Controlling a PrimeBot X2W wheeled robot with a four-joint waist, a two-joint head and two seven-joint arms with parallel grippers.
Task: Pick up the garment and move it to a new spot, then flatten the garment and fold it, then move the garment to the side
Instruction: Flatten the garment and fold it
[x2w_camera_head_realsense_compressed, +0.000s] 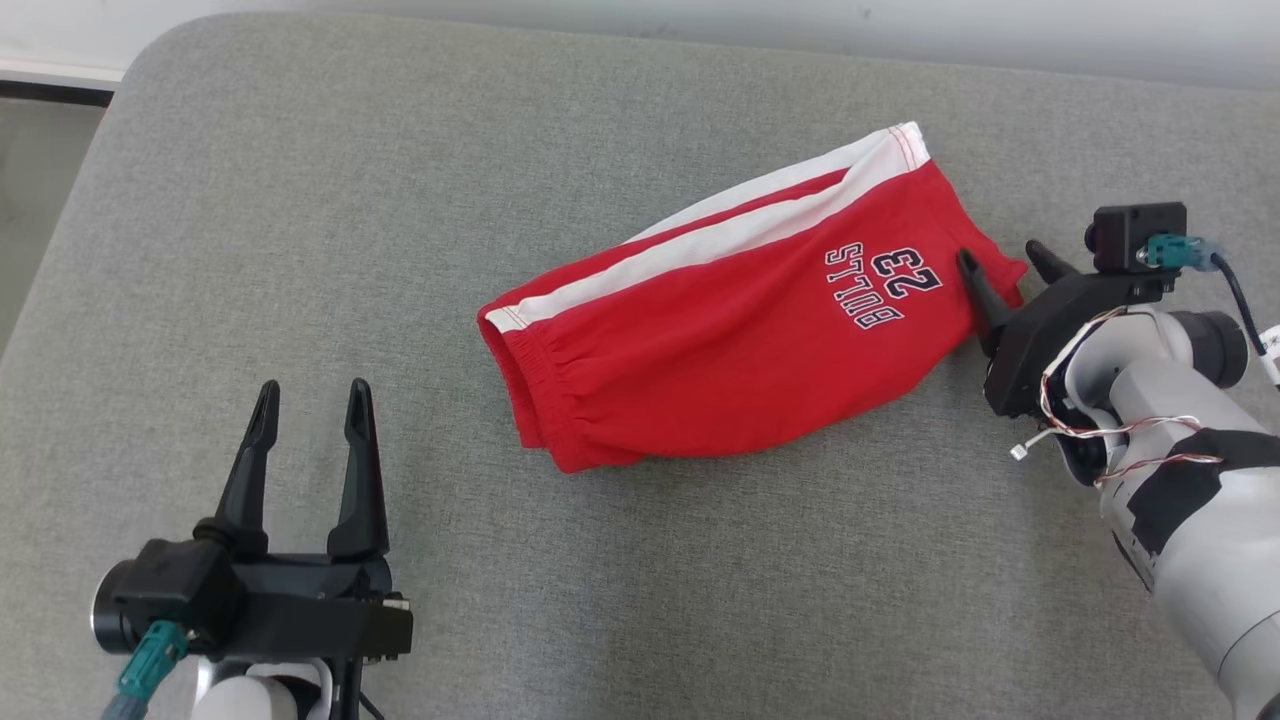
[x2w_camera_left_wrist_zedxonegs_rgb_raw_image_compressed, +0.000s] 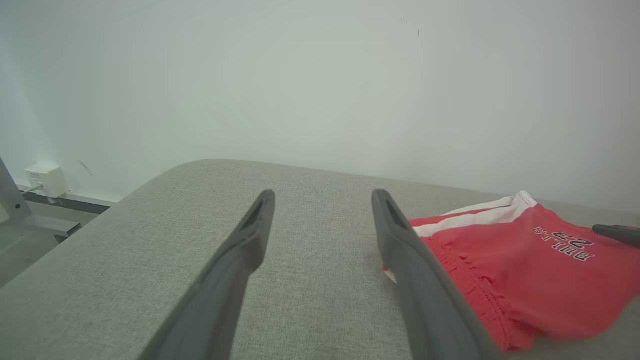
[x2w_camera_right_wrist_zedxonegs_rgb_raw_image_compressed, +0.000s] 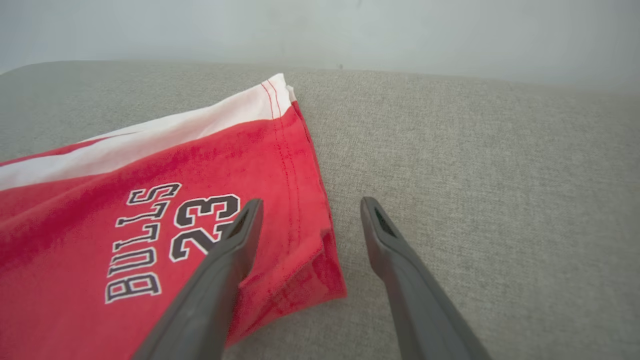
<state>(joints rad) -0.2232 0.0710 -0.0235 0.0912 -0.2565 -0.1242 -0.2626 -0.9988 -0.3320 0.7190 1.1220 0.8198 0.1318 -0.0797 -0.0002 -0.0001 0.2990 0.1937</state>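
Note:
The garment (x2w_camera_head_realsense_compressed: 740, 320) is a pair of red shorts with white side stripes and "BULLS 23" print, lying folded on the grey cushion. My right gripper (x2w_camera_head_realsense_compressed: 1003, 258) stands open at the shorts' right hem corner, one finger over the red cloth (x2w_camera_right_wrist_zedxonegs_rgb_raw_image_compressed: 280, 200), the other over bare cushion; nothing is held. My left gripper (x2w_camera_head_realsense_compressed: 312, 396) is open near the front left, well apart from the waistband. In the left wrist view the garment (x2w_camera_left_wrist_zedxonegs_rgb_raw_image_compressed: 525, 270) lies to the right of the left gripper (x2w_camera_left_wrist_zedxonegs_rgb_raw_image_compressed: 322, 197), and the right gripper (x2w_camera_right_wrist_zedxonegs_rgb_raw_image_compressed: 310, 205) straddles the hem.
The grey fabric surface (x2w_camera_head_realsense_compressed: 400, 200) has a rounded far-left corner; beyond it lies floor (x2w_camera_head_realsense_compressed: 40, 170). A pale wall (x2w_camera_left_wrist_zedxonegs_rgb_raw_image_compressed: 320, 75) stands behind, with a small white box (x2w_camera_left_wrist_zedxonegs_rgb_raw_image_compressed: 47, 180) low at the left.

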